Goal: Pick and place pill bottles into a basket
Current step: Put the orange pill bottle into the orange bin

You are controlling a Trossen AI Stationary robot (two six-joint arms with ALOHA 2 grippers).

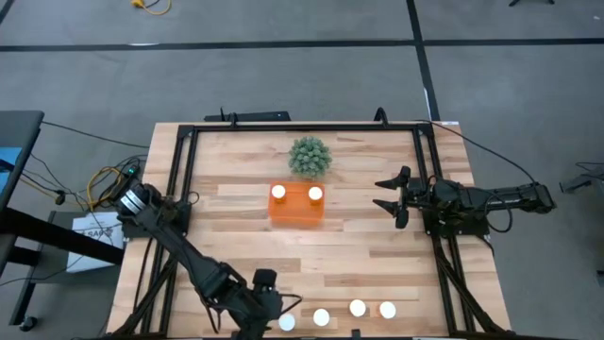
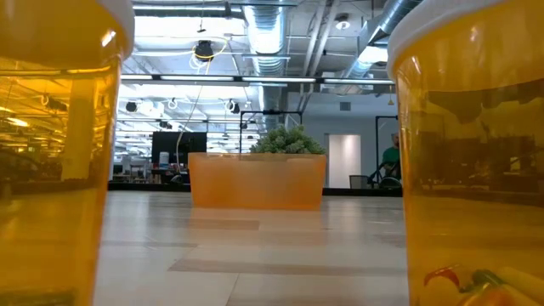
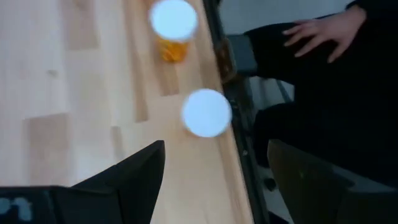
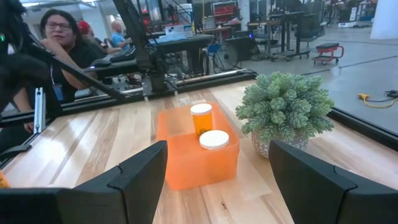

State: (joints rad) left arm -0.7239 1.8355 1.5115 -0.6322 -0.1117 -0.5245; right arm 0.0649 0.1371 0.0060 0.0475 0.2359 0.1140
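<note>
The orange basket (image 1: 297, 205) stands mid-table with two white-capped pill bottles (image 1: 278, 193) (image 1: 315, 194) upright inside; it also shows in the right wrist view (image 4: 199, 155) and the low view (image 2: 257, 180). Several more bottles (image 1: 321, 317) (image 1: 357, 308) (image 1: 387, 309) stand in a row along the near edge. My left gripper (image 1: 276, 304) is open above the row's left end. In its wrist view (image 3: 214, 168) a white cap (image 3: 206, 112) lies just ahead of the fingers and another (image 3: 174, 18) farther on. My right gripper (image 1: 392, 194) (image 4: 217, 180) is open and empty, right of the basket.
A round green plant (image 1: 310, 157) stands just behind the basket. A black frame (image 1: 283, 127) borders the table. A person's hand and dark sleeve (image 3: 323, 31) show beyond the near edge, and a person (image 4: 56, 37) sits past the table's left side.
</note>
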